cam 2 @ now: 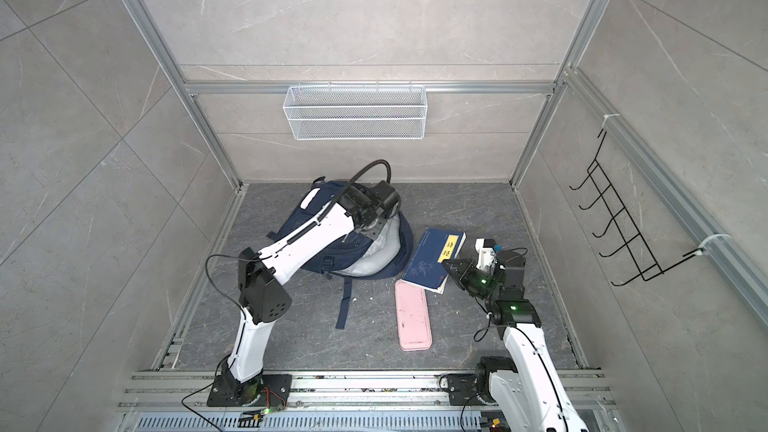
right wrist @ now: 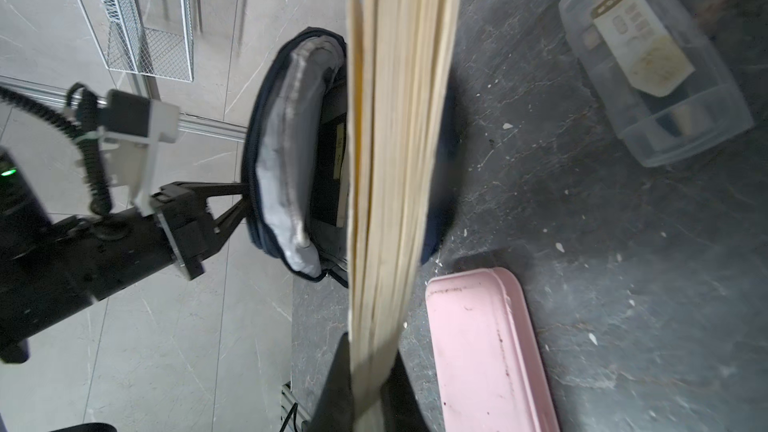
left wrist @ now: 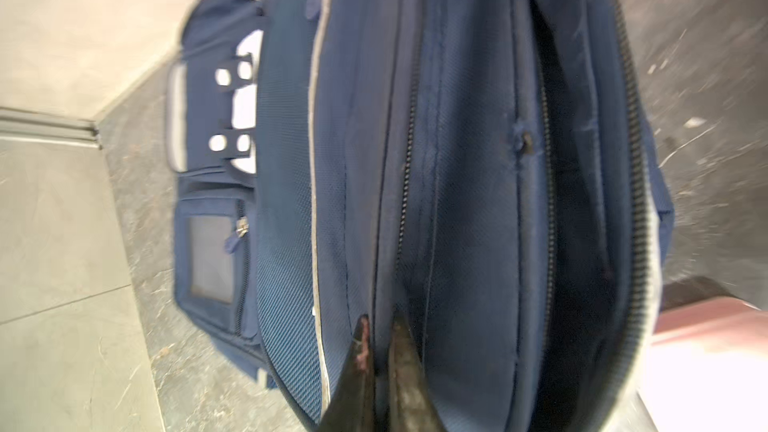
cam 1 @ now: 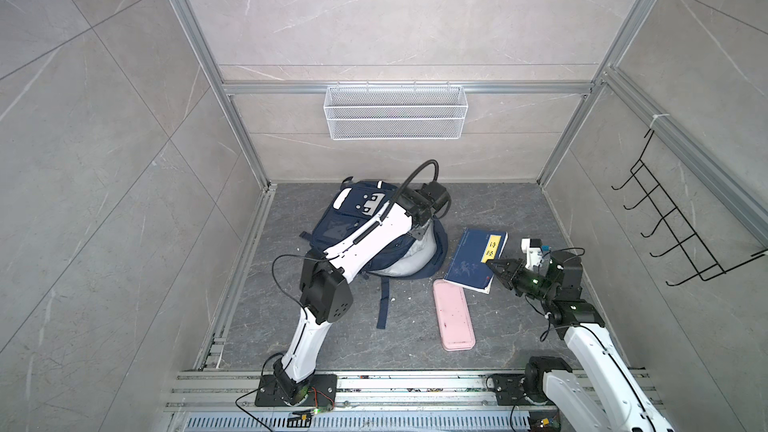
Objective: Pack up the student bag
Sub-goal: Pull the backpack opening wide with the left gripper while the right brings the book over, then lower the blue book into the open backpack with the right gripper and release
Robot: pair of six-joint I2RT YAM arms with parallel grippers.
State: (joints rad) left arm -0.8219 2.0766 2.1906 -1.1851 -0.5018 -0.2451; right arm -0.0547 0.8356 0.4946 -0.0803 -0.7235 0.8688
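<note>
Navy fabric at the zip rim of the student bag (left wrist: pixel 457 201) is being pinched by the left gripper (left wrist: pixel 380 326) — its dark fingertips (left wrist: pixel 361 351) are being pressed nearly together on that edge, and the main compartment is being pulled open beside them. Cream page edges of a navy-blue book (right wrist: pixel 395 160) are being clamped in the narrow jaws of the right gripper (right wrist: pixel 368 401), with the leaves fanning apart away from the grip.

In both top views the book is being held by its right-hand edge, just below its yellow label (cam 1: pixel 492 248). It is tilted, with its lower corner over the upper end of a pink pencil case (cam 1: pixel 454 314); whether the two are touching cannot be told.

The bag is lying on the dark stone floor (cam 1: pixel 519 209), toward the back and left of centre. It is being partly covered by the left arm (cam 1: pixel 365 238), with its open mouth being turned toward the book and a strap (cam 1: pixel 384 305) trailing toward the front.

In the right wrist view a dark flat thing (right wrist: pixel 338 151) with a pale label is being shown inside the mouth — possibly another book, though the view is too blurred for certainty. A clear plastic box (right wrist: pixel 652 64) is lying on the floor, apart from the pink case. A white wire basket (cam 1: pixel 395 112) is hanging on the back wall, and a black hook rack (cam 1: pixel 681 218) on the right wall.
</note>
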